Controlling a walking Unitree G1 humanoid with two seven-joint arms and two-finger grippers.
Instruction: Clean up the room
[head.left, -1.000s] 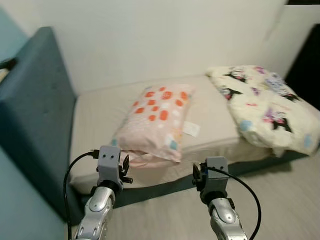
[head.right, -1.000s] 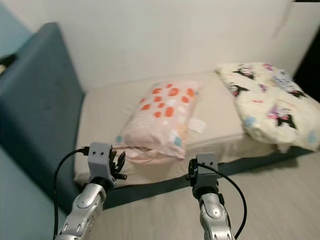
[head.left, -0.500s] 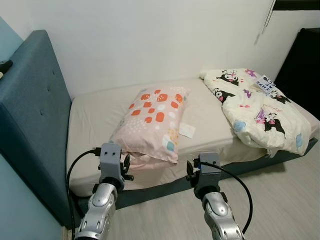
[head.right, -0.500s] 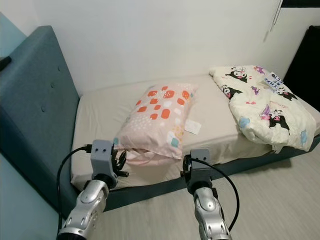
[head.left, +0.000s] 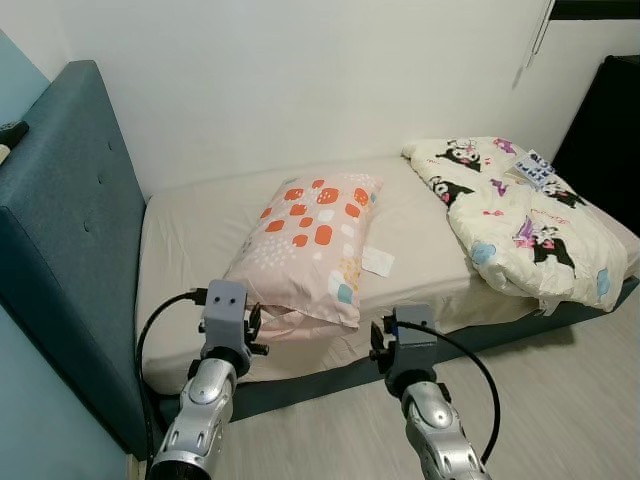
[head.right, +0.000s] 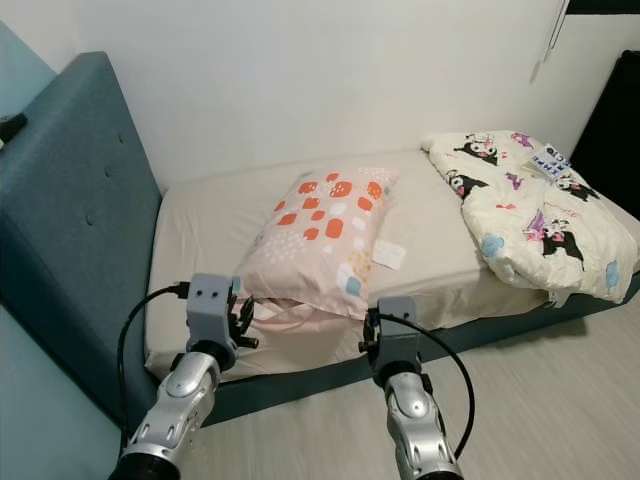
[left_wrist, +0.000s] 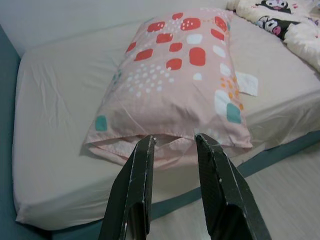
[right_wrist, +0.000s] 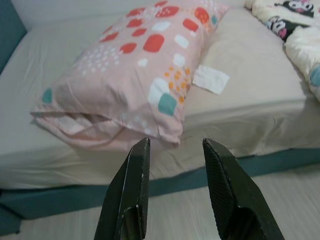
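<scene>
**Pillow lying ahead of both grippers**

The pillow (head.left: 306, 243) is lying on the bed (head.left: 190, 240), its near edge just beyond the 2 grippers. The left gripper (left_wrist: 174, 142) and right gripper (right_wrist: 174, 145) are hovering released, fingers parted, touching nothing. A blanket (head.left: 520, 215) is lying bunched at the bed's right end.

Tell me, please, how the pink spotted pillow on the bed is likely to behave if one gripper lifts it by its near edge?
The pink pillow looks soft and puffy, so it would probably sag and fold rather than stay flat. Its loose open pillowcase edge may pull away first, stretching before the filling follows. It probably weighs little for its bulk, and cloth is unlikely to slip from a closed gripper.
</scene>
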